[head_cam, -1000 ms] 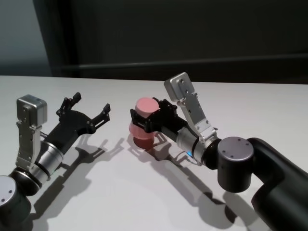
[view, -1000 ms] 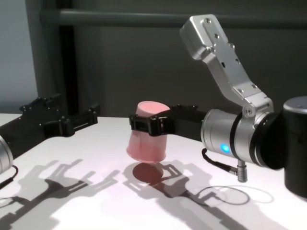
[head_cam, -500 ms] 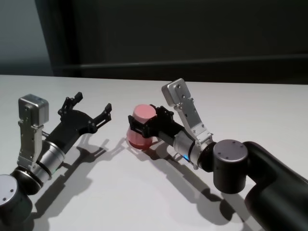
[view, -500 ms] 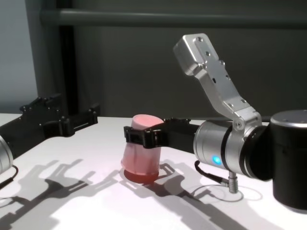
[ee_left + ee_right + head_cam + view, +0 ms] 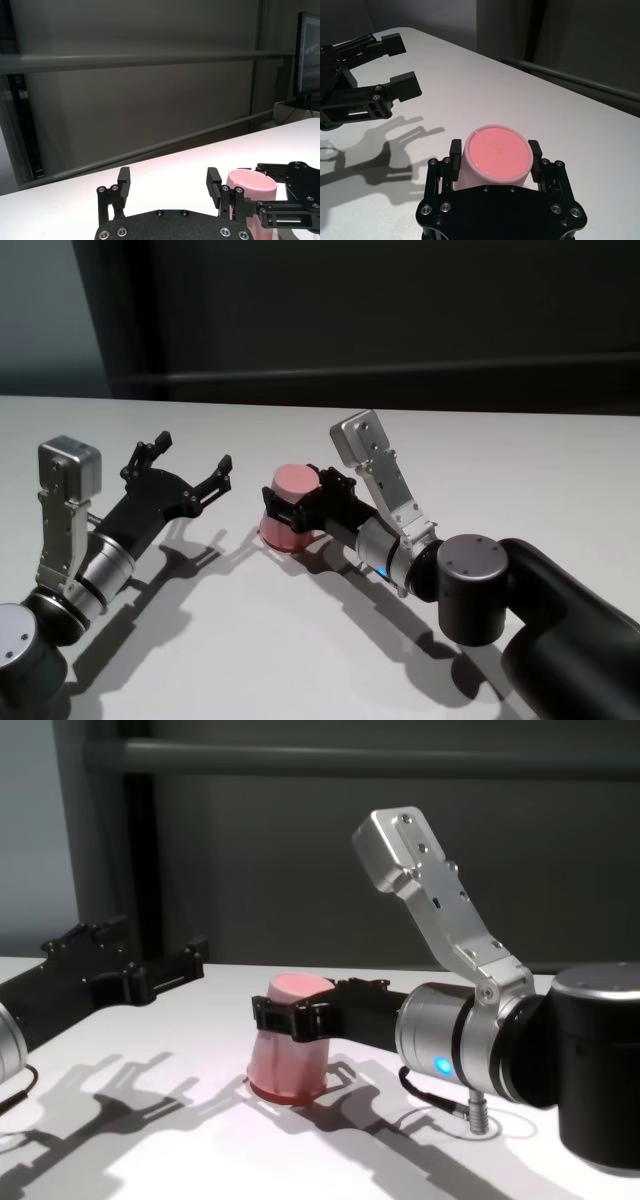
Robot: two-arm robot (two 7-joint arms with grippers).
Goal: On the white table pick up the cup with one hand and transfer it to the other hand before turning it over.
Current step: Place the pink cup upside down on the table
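The pink cup (image 5: 285, 527) stands upside down, base up, with its wide rim on the white table (image 5: 520, 455). My right gripper (image 5: 296, 494) is opening around the cup, fingers on both sides near its base; the right wrist view shows the base (image 5: 497, 152) between the fingers. My left gripper (image 5: 190, 457) is open and empty, a short way to the left of the cup and pointing past it. In the chest view the cup (image 5: 285, 1065) rests on the table, with the right gripper (image 5: 296, 1017) around it and the left gripper (image 5: 150, 960) apart from it.
A dark wall with horizontal rails (image 5: 350, 760) runs behind the table's far edge. Bare white table top lies in front of and to the right of the arms (image 5: 250, 640).
My right gripper has lowered the upside-down cup until its rim rests on the table, shifting slightly left. The left arm has not moved.
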